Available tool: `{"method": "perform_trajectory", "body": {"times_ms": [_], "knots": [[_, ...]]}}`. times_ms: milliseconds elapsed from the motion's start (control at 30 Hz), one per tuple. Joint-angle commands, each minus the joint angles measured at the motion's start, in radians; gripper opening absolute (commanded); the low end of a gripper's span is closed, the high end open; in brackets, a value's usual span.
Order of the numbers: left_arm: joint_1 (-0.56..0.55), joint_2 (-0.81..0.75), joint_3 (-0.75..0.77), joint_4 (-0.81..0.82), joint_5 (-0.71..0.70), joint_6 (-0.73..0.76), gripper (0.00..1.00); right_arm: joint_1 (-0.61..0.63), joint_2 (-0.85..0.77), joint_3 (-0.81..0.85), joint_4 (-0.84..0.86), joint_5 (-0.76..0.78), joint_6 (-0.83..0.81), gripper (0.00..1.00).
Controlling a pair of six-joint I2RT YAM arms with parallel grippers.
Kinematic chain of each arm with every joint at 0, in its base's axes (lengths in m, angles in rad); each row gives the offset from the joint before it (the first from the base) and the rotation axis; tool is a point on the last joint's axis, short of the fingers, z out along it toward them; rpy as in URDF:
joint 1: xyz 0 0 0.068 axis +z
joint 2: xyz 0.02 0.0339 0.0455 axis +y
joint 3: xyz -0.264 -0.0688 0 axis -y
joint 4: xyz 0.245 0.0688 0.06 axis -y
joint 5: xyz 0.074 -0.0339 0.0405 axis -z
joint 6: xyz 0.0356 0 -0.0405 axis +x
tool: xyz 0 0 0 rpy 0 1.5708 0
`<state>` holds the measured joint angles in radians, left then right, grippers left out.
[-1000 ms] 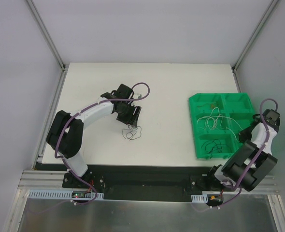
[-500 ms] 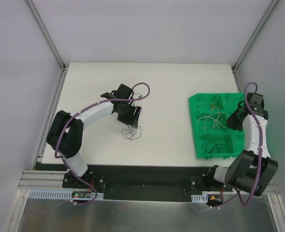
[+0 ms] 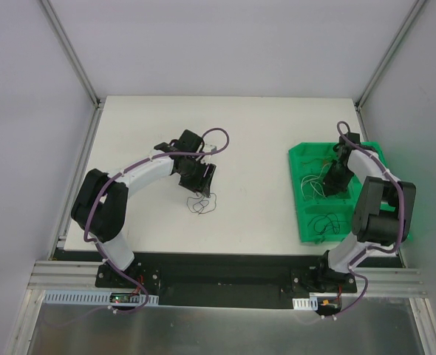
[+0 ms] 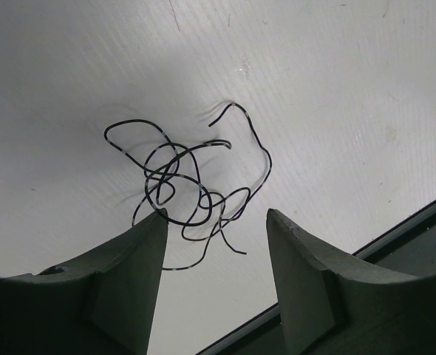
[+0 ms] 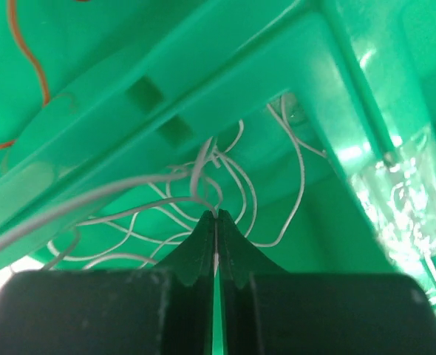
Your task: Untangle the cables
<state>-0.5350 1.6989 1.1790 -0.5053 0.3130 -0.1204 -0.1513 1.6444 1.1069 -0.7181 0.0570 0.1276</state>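
A small loopy knot of black cables [image 3: 201,203] lies on the white table; in the left wrist view the knot [image 4: 188,181] sits just beyond my fingertips. My left gripper [image 4: 216,218] is open and empty, hovering right behind it [image 3: 203,181]. My right gripper [image 5: 216,216] is shut on a whitish cable [image 5: 203,166] over the green tray's middle compartment [image 3: 335,181]. More whitish cables [image 5: 151,222] lie in that compartment. A red-orange cable [image 5: 26,52] lies in the compartment beyond. Black cables [image 3: 325,223] lie in the tray's near compartment.
The green divided tray [image 3: 301,159] stands at the right of the table [image 3: 262,140]. Its dividing walls [image 5: 203,81] rise close around my right gripper. Frame posts stand at the table's back corners. The table's dark front edge [image 4: 395,229] shows in the left wrist view.
My right arm has swung from the tray's right edge up and over to the middle compartment. The left arm and the black knot have not moved.
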Motion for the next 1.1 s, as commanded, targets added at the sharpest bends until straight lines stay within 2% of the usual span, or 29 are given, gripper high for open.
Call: {"method": "perform_trajectory", "body": {"times_ms": [0, 67, 133, 267, 400, 533, 633, 800, 967, 1000, 1067], "knots": [[0.006, -0.045, -0.007, 0.005, 0.018, 0.004, 0.55, 0.001, 0.037, 0.042, -0.030, 0.075, -0.008, 0.05], [0.006, -0.044, -0.007, 0.005, 0.018, 0.004, 0.54, 0.007, 0.028, 0.050, -0.050, 0.087, -0.031, 0.10], [0.007, -0.042, -0.007, 0.007, 0.018, 0.004, 0.54, 0.015, -0.009, 0.062, -0.082, 0.109, -0.052, 0.21], [0.013, -0.044, -0.004, 0.005, 0.003, 0.004, 0.58, 0.025, -0.124, 0.128, -0.174, 0.142, -0.100, 0.52], [0.029, -0.062, 0.001, 0.004, -0.025, -0.002, 0.59, 0.054, -0.240, 0.195, -0.228, 0.167, -0.121, 0.72], [0.058, -0.064, 0.010, 0.001, -0.020, -0.021, 0.55, 0.149, -0.299, 0.234, -0.202, 0.091, -0.131, 0.79], [0.070, -0.032, 0.036, -0.004, 0.029, -0.033, 0.50, 0.304, -0.269, 0.248, -0.130, -0.018, -0.036, 0.80], [0.070, 0.047, 0.093, -0.030, 0.077, -0.045, 0.34, 0.508, -0.092, 0.339, -0.118, -0.106, -0.002, 0.80], [0.070, 0.051, 0.107, -0.065, 0.107, -0.047, 0.03, 0.617, 0.023, 0.352, -0.071, -0.218, -0.011, 0.80], [0.070, 0.042, 0.105, -0.070, 0.109, -0.048, 0.00, 0.630, 0.029, 0.338, -0.046, -0.241, -0.013, 0.81], [0.070, 0.007, 0.102, -0.075, 0.107, -0.053, 0.00, 0.645, 0.037, 0.303, 0.002, -0.325, -0.023, 0.81]]}}
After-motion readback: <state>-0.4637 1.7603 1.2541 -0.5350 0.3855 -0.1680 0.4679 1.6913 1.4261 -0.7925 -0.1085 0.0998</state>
